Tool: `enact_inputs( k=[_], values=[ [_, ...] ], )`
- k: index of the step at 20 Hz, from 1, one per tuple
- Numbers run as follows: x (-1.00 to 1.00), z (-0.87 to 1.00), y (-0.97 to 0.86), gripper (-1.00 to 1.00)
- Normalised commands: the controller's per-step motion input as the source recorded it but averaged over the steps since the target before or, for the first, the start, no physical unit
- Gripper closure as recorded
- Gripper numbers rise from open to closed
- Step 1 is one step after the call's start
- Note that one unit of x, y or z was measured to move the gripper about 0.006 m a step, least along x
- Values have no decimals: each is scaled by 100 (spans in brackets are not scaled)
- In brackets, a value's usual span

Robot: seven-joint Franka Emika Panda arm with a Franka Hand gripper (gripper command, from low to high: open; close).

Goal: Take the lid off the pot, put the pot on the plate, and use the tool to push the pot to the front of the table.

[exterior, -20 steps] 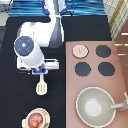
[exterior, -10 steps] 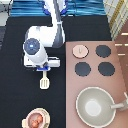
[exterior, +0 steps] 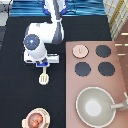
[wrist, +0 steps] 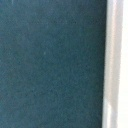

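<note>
We see the gripper (exterior: 42,64) hanging over the table (exterior: 15,95) toward its left side in the exterior view, right above the tool (exterior: 44,77), whose handle runs up beneath the hand while the slotted head lies on the black surface just below it; it grips the tool by the handle. The pot (exterior: 36,120) sits on the plate (exterior: 25,121) near the table's bottom edge, well apart from the gripper. The lid (exterior: 80,50) rests on the stove (exterior: 120,80), at the stove top's upper left corner.
</note>
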Motion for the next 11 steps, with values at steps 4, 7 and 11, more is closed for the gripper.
enact_inputs(
  k=[4,7,11],
  values=[
    [-69,87,-18,-100],
    [-21,100,-22,-100],
    [-14,100,-24,-100]
  ],
)
